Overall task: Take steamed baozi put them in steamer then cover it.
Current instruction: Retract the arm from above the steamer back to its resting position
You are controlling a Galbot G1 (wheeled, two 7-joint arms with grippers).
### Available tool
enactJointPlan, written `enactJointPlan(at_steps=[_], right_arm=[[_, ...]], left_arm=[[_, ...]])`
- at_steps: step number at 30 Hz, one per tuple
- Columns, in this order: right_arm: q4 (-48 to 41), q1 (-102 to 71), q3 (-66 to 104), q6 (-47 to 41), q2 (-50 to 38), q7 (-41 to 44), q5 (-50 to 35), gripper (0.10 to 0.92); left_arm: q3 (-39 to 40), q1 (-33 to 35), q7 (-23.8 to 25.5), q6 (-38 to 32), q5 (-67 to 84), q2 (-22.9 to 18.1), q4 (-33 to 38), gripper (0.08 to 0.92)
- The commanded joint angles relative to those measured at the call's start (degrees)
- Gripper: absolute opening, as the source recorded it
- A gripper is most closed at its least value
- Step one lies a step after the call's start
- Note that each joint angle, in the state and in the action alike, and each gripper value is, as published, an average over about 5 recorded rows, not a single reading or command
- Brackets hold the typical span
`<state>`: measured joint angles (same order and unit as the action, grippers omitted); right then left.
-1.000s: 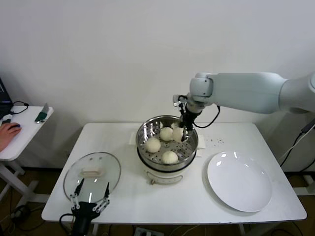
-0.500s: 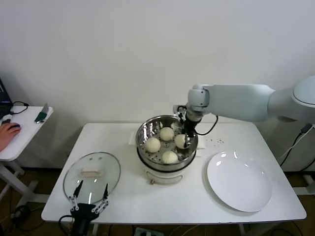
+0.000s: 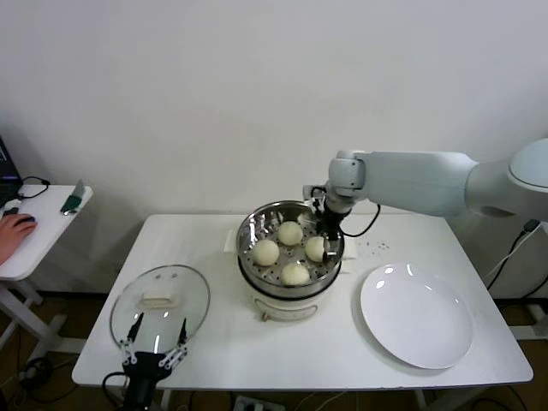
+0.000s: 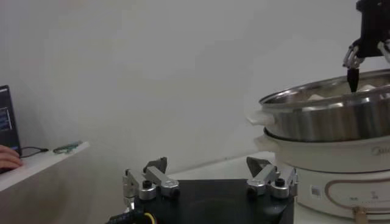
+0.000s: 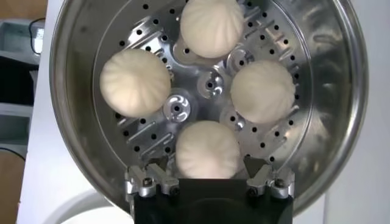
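Observation:
The steamer (image 3: 247,250), a shiny steel basket on a cream pot base, stands mid-table with several off-white steamed baozi (image 3: 290,232) on its perforated floor. My right gripper (image 3: 325,241) reaches down inside its right side. In the right wrist view this gripper (image 5: 206,165) is open, its fingers standing just clear on either side of the nearest baozi (image 5: 208,149), which rests on the steamer floor (image 5: 177,108). The cover (image 3: 160,297), a glass lid with a white handle, lies flat at the front left. My left gripper (image 3: 154,341) hangs open at the table's front edge, just before the cover.
An empty white plate (image 3: 417,315) lies at the front right. A small side table (image 3: 43,227) with a person's hand on it stands at the far left. From the left wrist view the steamer (image 4: 329,115) rises ahead of the left gripper (image 4: 210,167).
My right gripper came down into the steamer with a baozi, set it on the floor at the right side, and opened. The left arm stayed still.

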<state>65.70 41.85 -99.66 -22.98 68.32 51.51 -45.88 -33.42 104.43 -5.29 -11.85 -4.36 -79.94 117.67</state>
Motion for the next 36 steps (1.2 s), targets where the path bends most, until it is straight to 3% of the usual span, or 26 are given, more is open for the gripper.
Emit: enactJointPlan(at_steps=[1,9,17,29,36], right_arm=[[2.9,2.3,2.5,0.7,-5.2,0.5,-0.4,0.822],[7.2,5.2,8.9,6.8,-13.9,-0.3,-0.6,0.823],[12.7,-2.4,25.1,13.3,-26.8,-9.1,4.2,0.823],[24.7,-43.4,72.2,17.3,-43.9,-24.1,9.1,0.823],[29.9,-65.4,93.9,21.7,-45.0,-33.9,8.2,0.823]], left_arm=[[0.0,-0.3,0.0,0.1,0.1,0.1,-0.4,0.823],[-0.3,-1.0,-0.2,0.4,-1.0,-0.1,-0.4,0.823],[-0.6,-1.5,-1.0,1.5,-4.6,-0.5,0.3,0.823],[0.1,-2.5,-1.5,3.2,-15.8,-0.8,2.4,0.823],[1.9,-3.0,-4.5,4.1,-28.8,-0.5,2.8,0.823]])
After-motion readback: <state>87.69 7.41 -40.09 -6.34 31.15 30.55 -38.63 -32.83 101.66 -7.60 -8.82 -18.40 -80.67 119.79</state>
